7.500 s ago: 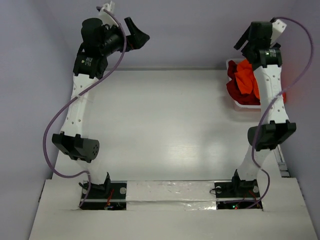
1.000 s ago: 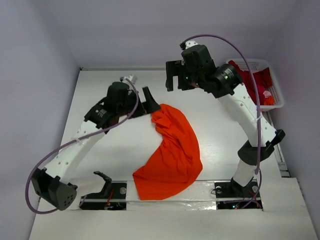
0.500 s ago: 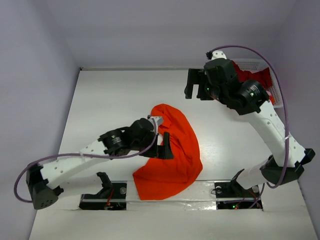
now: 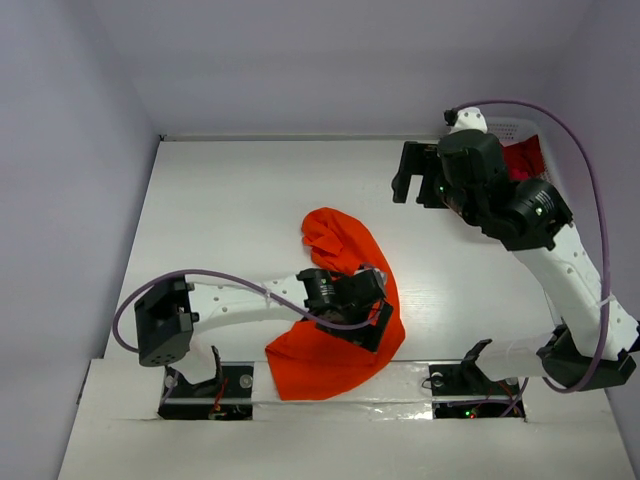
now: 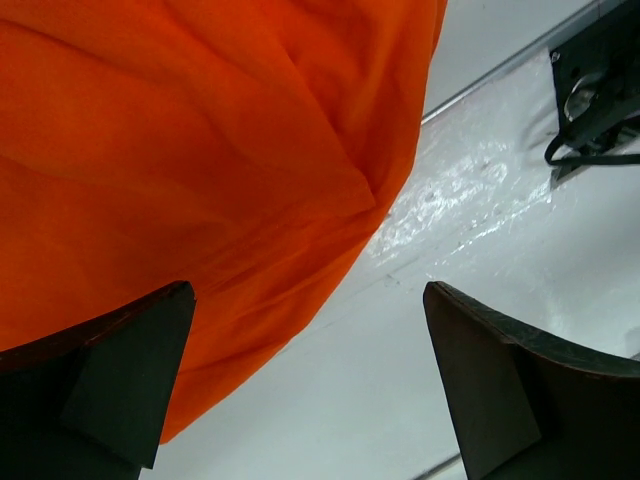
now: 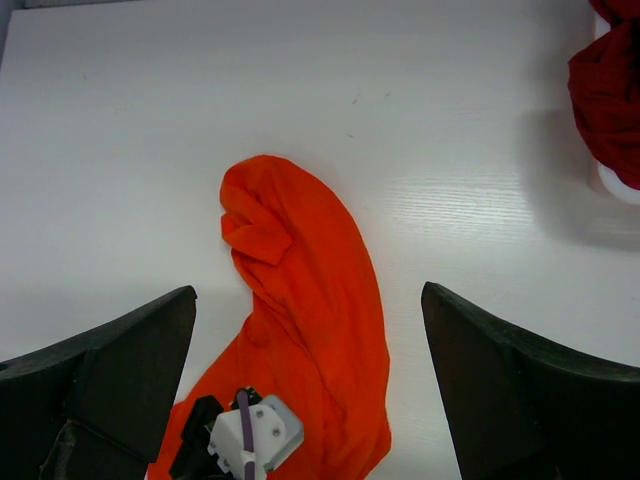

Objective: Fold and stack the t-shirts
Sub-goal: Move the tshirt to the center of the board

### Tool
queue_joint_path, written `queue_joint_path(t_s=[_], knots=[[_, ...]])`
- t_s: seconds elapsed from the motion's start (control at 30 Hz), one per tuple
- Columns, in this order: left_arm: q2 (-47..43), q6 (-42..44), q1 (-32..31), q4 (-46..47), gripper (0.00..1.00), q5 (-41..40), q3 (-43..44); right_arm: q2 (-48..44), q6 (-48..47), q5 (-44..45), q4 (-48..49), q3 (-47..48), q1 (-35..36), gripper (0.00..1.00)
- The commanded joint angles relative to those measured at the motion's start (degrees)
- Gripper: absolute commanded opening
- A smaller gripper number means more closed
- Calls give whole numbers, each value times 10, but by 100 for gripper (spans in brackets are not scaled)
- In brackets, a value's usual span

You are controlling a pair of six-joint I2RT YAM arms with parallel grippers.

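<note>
orange t-shirt (image 4: 350,250): one
dark red t-shirt (image 4: 522,160): one
basket (image 4: 522,130): one
arms: two, left arm (image 4: 240,297), right arm (image 4: 560,262)
pincers: two, left pincer (image 5: 310,385), right pincer (image 6: 308,385)
worktop (image 4: 230,200): one

The shirt (image 4: 345,265) is lying on the table (image 4: 220,210), from the middle down to the near edge. The left gripper (image 4: 375,318) is hanging over the near right part of the shirt. The right gripper (image 4: 415,180) is hanging above the table, behind the shirt and to its right. The basket (image 4: 520,128) is sitting in the far right corner, with the other shirt (image 4: 522,160) lying in it.
</note>
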Motion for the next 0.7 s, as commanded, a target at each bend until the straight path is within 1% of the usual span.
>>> queue_joint_path(t_s=[0.0, 0.13, 0.2, 0.23, 0.27, 0.3, 0.37, 0.4, 0.43, 0.47, 0.5, 0.57, 0.67], knots=[[2, -29, 2, -28, 99, -36, 24, -28, -9, 35, 19, -11, 1, 100], [-1, -63, 2, 15, 99, -24, -15, -44, -13, 41, 23, -24, 1, 100], [15, -72, 2, 3, 99, -37, -10, -53, -13, 40, 26, -33, 1, 100], [25, -72, 2, -6, 99, -42, 5, -55, -13, 38, 27, -36, 1, 100], [50, -72, 2, -18, 98, -67, 14, -57, -13, 37, 27, -39, 1, 100], [63, -70, 2, -34, 96, -73, 21, -59, -13, 37, 28, -43, 1, 100], [97, -69, -3, -45, 88, -90, 39, -64, -13, 36, 26, -46, 1, 100], [108, -70, -11, -52, 87, -96, 47, -65, -13, 32, 26, -47, 1, 100], [139, -70, -23, -69, 89, -113, 86, -70, -15, 27, 22, -46, 1, 100], [140, -72, -23, -82, 89, -121, 87, -70, -15, 27, 22, -46, 1, 100], [153, -73, -38, -98, 92, -134, 121, -71, -16, 28, 20, -46, 1, 100], [184, -73, -51, -130, 92, -147, 146, -77, -22, 28, 19, -48, 1, 100], [193, -86, -66, -129, 89, -141, 158, -84, -30, 30, 20, -57, 1, 100]])
